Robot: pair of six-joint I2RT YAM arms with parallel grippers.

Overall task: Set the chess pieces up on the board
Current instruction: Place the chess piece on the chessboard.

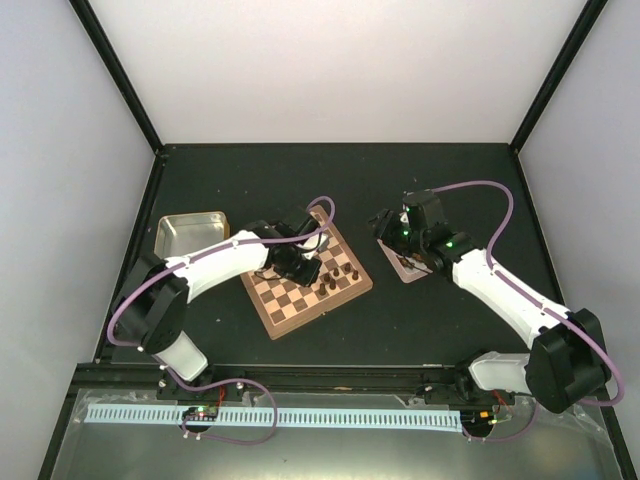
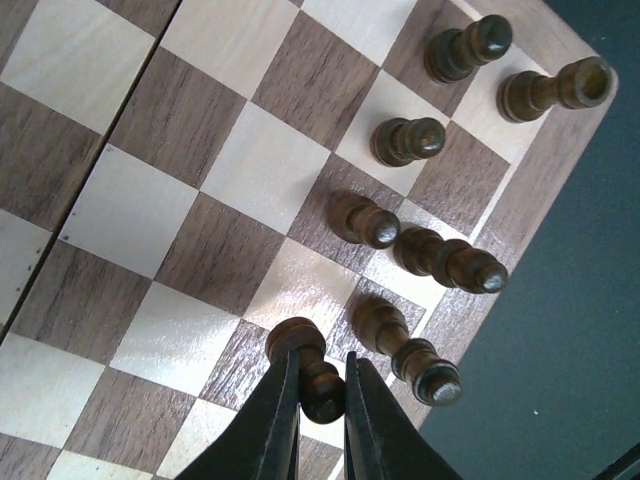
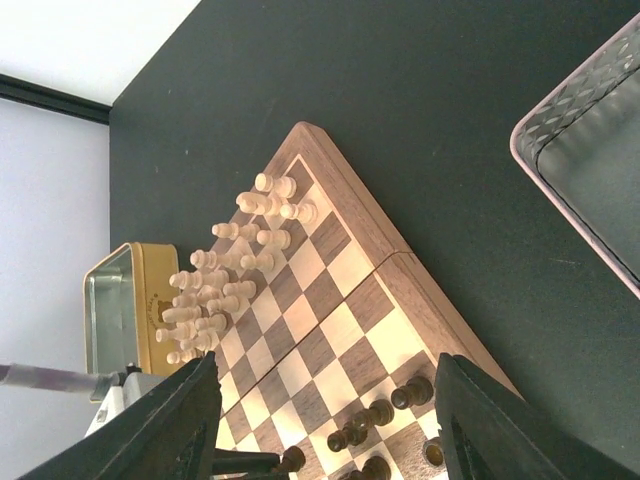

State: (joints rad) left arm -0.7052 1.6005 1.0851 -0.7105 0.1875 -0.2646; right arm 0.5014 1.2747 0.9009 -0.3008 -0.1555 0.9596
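The board (image 1: pixel 290 300) lies at the table's middle. Cream chess pieces (image 3: pixel 215 285) crowd its far end. Several dark pieces (image 2: pixel 405 140) stand along its near right edge, also seen from the top (image 1: pixel 338 280). My left gripper (image 2: pixel 322 372) is shut on a dark brown piece (image 2: pixel 318 380). The piece's base sits at a dark square beside the other dark pieces; I cannot tell whether it touches. From the top, the left gripper (image 1: pixel 303 266) is over the board. My right gripper (image 3: pixel 325 430) is open and empty, held above the table right of the board (image 1: pixel 385 226).
A gold-sided tin (image 1: pixel 190 232) stands left of the board and also shows in the right wrist view (image 3: pixel 125 310). A pinkish-sided tin (image 3: pixel 590 170) lies right of the board, partly under my right arm (image 1: pixel 408 266). Black side rails border the dark table.
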